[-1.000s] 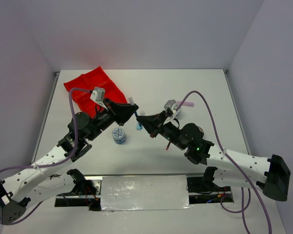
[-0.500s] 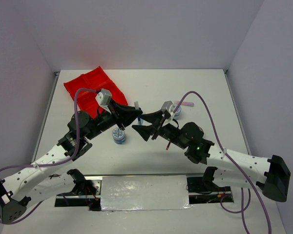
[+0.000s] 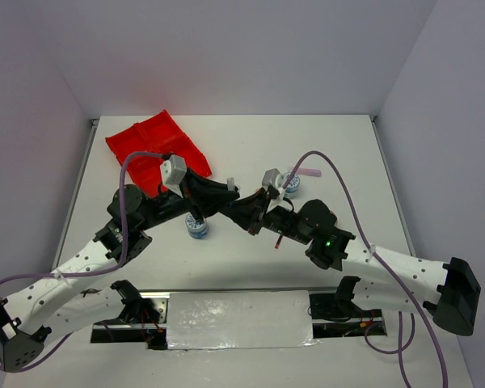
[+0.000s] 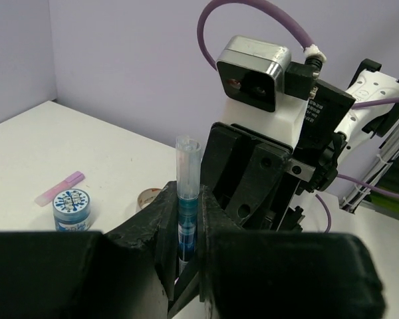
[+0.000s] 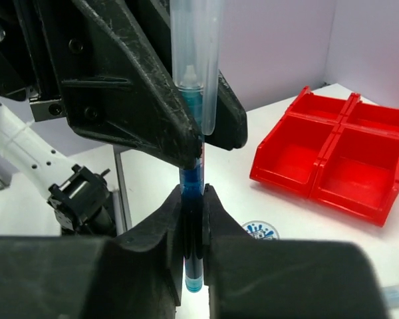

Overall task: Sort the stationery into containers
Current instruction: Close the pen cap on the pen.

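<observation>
The two arms have closed the gap between them: a second ago their tips were apart over the middle of the counter (image 3: 347,145), and now they meet there. That puts one item in a shared grip. In the right wrist view the right arm's fingers (image 5: 156,232) pinch the lower barrel of the blue pen (image 5: 192,193). Just above them the left arm's fingers (image 4: 153,226) pinch the same pen below its clear cap, so it stands upright between the two, lifted off the counter. This looks like a handover. Since the left arm held the pen first, the pen is probably passing from left to right. If so, the left fingers must let go before the left arm draws away, or the two will pull against each other and may twist the pen loose. Just beside the meeting point, one patterned tub (image 3: 197,225) sits on the counter. Farther back on the right, a second tub (image 3: 291,183) and a pink stick (image 3: 310,172) wait together. The tray lies farthest off, at the far left corner, well apart from the pen, and none of these pieces has been sorted into it yet.
</observation>
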